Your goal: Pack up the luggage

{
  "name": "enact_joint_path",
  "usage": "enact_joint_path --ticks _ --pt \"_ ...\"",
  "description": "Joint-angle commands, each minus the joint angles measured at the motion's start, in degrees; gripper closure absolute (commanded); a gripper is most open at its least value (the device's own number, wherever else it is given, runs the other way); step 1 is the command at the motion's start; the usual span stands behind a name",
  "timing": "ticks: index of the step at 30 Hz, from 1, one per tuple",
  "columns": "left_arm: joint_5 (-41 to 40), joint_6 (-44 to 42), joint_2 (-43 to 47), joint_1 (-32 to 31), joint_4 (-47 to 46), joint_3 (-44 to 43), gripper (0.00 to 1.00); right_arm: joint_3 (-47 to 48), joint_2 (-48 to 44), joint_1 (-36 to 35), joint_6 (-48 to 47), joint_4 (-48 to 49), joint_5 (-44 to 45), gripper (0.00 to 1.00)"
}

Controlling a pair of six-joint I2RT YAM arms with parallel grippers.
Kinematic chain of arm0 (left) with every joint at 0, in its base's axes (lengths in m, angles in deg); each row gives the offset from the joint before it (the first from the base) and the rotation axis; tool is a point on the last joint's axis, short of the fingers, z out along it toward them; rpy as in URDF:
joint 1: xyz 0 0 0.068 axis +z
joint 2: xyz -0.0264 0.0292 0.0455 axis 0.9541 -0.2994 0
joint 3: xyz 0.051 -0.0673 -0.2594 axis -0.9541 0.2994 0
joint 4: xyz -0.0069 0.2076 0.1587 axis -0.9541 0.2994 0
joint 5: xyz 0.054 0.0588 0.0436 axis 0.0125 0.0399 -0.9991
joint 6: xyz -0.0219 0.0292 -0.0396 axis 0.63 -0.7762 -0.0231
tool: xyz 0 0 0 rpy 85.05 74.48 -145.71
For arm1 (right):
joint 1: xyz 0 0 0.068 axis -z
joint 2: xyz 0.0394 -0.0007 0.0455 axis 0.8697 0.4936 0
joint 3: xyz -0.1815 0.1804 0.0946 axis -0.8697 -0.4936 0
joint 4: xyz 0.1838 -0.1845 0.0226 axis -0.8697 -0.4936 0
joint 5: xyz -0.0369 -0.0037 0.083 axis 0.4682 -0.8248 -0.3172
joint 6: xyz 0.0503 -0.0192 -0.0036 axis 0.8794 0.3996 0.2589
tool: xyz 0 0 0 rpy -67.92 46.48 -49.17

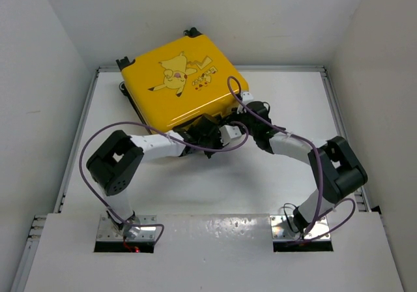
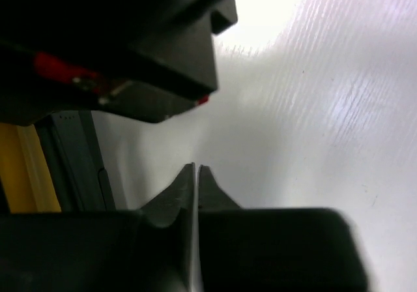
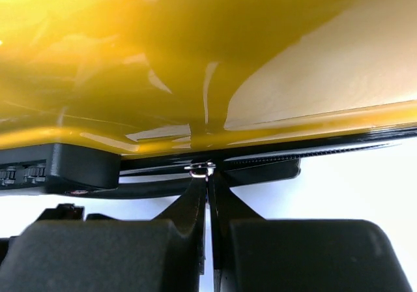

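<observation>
The luggage (image 1: 176, 83) is a yellow hard-shell suitcase with a cartoon print. It lies flat and closed at the back of the table. My right gripper (image 1: 230, 118) is at its near edge. In the right wrist view the right gripper (image 3: 208, 175) is shut on the small metal zipper pull (image 3: 203, 169), just under the yellow shell (image 3: 195, 57) and its black zipper trim. My left gripper (image 1: 219, 134) hangs beside it, just in front of the suitcase. In the left wrist view the left gripper (image 2: 197, 168) is shut over bare table with nothing between its fingers. A yellow strip of the luggage (image 2: 23, 175) shows at the left.
The white table (image 1: 215, 181) has raised rails along its left and right sides. The suitcase's wheels (image 1: 124, 64) overhang the back left rim. The right arm's black body (image 2: 130, 44) hangs close above the left gripper. Purple cables (image 1: 98, 142) loop off both arms.
</observation>
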Motion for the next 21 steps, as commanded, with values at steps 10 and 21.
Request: enact_joint_path --ticks 10,21 --pt "0.90 -15.95 5.90 8.95 34.14 -2.57 1.00 -2.93 -5.56 6.31 -10.70 -4.10 8.73 1.00" --pt "8.69 -17.74 19.43 11.79 36.20 -1.59 0.61 -2.94 -4.51 11.60 -10.10 -4.46 6.54 1.00"
